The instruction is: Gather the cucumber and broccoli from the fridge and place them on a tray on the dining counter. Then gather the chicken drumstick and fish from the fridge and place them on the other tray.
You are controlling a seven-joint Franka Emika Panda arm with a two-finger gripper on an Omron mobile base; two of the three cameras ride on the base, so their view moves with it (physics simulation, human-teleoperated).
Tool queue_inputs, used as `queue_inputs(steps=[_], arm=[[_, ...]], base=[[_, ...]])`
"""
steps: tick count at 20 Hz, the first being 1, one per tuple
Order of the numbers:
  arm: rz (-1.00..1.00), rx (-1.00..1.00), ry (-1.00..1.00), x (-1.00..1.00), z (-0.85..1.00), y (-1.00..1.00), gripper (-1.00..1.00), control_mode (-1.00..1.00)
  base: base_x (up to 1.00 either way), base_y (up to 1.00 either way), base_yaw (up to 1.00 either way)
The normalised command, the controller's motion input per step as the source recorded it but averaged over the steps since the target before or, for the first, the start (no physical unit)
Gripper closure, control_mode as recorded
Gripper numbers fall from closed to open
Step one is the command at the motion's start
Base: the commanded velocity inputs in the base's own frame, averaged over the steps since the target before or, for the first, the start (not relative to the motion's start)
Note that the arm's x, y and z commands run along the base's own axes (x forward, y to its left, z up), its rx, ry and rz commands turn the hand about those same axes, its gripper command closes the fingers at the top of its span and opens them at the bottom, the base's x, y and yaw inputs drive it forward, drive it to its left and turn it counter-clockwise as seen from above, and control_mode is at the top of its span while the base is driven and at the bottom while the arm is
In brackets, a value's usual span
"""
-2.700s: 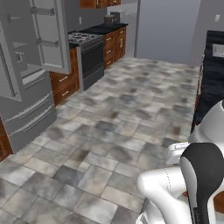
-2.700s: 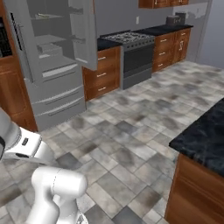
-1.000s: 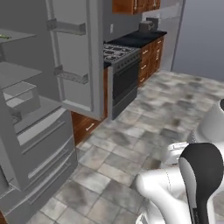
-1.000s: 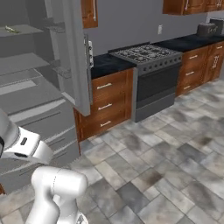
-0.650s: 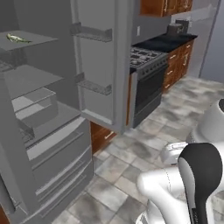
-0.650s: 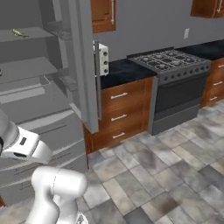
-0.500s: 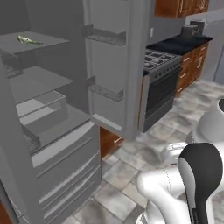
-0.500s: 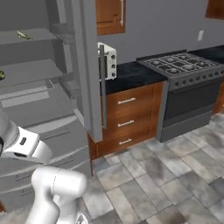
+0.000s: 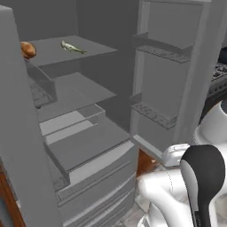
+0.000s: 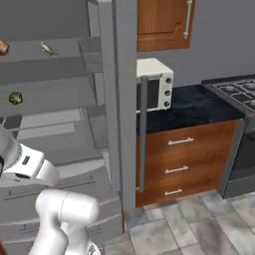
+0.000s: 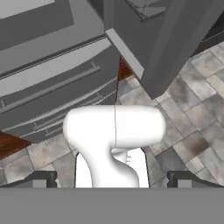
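Note:
The grey fridge (image 9: 88, 146) stands open right in front of me, its right door (image 9: 177, 75) swung out. On its top shelf lie the orange-brown chicken drumstick (image 9: 27, 49) and the slender fish (image 9: 73, 47); the right base view shows the same drumstick (image 10: 2, 47) and fish (image 10: 48, 49). One shelf lower sits the broccoli (image 10: 16, 98). My gripper (image 11: 113, 180) is open and holds nothing, and looks down at the fridge's drawer fronts (image 11: 52, 83) and the floor. The cucumber, the trays and the dining counter are out of view.
The open door's edge (image 10: 119, 99) stands between me and a black counter with a white microwave (image 10: 154, 84). Wooden drawers (image 10: 179, 164) sit below it, and a stove (image 10: 239, 89) is at the far right. Tiled floor (image 11: 192, 122) lies right of the door.
The base has driven up to the fridge, so both base views have shifted and the open shelves now sit close ahead. The gripper has stayed open.

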Motion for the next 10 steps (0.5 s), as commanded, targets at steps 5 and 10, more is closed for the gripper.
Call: queue_inputs(steps=[5,10], arm=[[0.00,0.00,0.00,0.00,0.00,0.00,-1.00,1.00],[0.00,0.00,0.00,0.00,0.00,0.00,-1.00,1.00]], base=[[0.78,0.03,0.44],[0.29,0.28,0.36]])
